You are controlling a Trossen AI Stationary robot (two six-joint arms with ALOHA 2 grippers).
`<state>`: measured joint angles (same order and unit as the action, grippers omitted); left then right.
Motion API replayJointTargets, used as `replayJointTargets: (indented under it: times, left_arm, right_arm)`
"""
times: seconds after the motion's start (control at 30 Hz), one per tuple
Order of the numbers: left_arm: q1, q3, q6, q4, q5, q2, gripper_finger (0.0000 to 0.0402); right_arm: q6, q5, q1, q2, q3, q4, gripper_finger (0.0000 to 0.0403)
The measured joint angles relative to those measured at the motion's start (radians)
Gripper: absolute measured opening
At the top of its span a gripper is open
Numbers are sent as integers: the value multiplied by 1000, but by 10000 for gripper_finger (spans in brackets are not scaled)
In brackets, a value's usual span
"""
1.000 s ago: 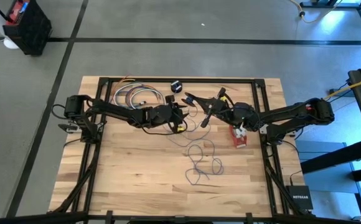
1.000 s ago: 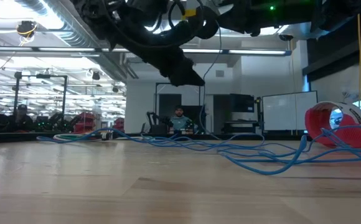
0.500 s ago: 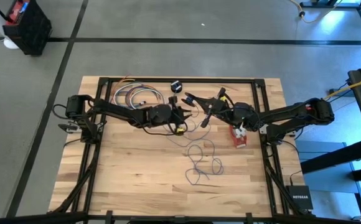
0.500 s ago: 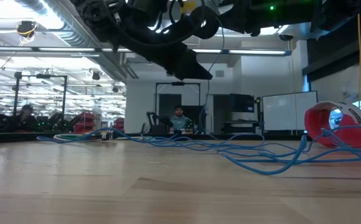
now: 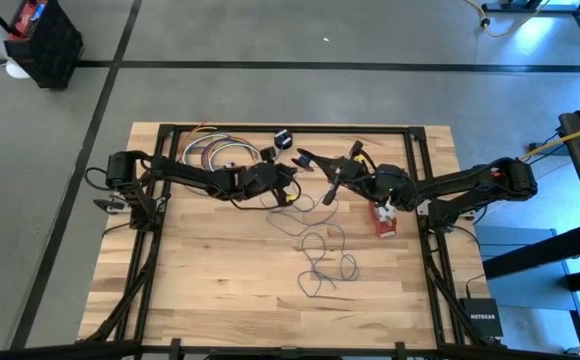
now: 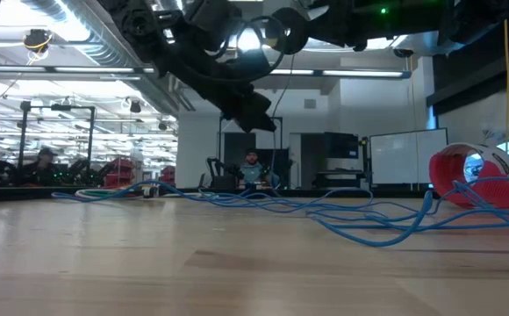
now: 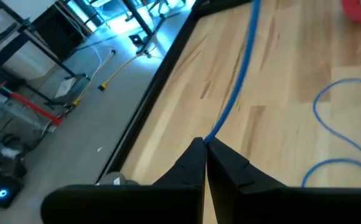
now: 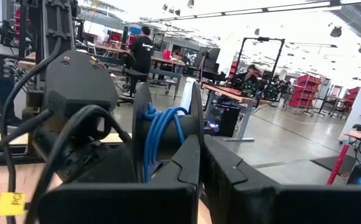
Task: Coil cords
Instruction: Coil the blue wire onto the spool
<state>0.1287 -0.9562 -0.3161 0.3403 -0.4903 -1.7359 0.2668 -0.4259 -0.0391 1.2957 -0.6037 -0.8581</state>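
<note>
Left end effector [image 7: 204, 143] has just snapped closed: a second ago my fingers stood wide apart, and now they are pressed together with the thin bluish cord [image 7: 243, 68] pinched right at their tips. It also drifted a touch toward 11 o'clock as it closed, and it now sits a little to the 12 o'clock side of the counter's [image 5: 220, 290] middle. From the pinch the cord runs taut and straight away over the wood, so I reckon I have a live strand, not a slack end. Most of the cord lies loose on the counter in open loops toward 6 o'clock of my left end effector, so there is plenty left to gather. My right end effector [image 8: 202, 149] hangs just off at 3 o'clock, fingers closed up on what looks like a black reel [image 8: 168, 134] with several blue turns already on it. The red-and-white bundle [image 5: 382, 218] lies at about 4 o'clock of that one, untouched. With the strand now gripped, I judge the next wrap can begin, provided the thin cord doesn't slip through my fingertips.
</note>
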Motion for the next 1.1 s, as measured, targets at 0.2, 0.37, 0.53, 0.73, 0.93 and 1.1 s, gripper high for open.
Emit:
replayJointTargets:
  times: [0.2, 0.37, 0.53, 0.73, 0.93, 1.1]
  left_arm:
    - [-2, 0, -10, -36, -1, 17, 2]
    - [-2, 0, 8, -48, -37, 46, 1]
    - [-3, 0, 12, -65, -88, 87, 1]
    - [11, 0, 32, -136, -173, 176, 0]
    - [31, 0, 59, -164, -176, 308, 0]
    - [29, 0, 80, -171, -164, 402, 0]
  right_arm:
    - [0, 0, 0, 0, 0, 1, 12]
    - [0, 0, 0, 0, 1, 0, 12]
    - [0, 5, 0, 0, 1, 2, 12]
    - [7, 50, 0, 0, 1, 21, 12]
    - [32, 52, -1, 0, 0, 45, 12]
    - [63, 29, -1, 0, 0, 78, 12]
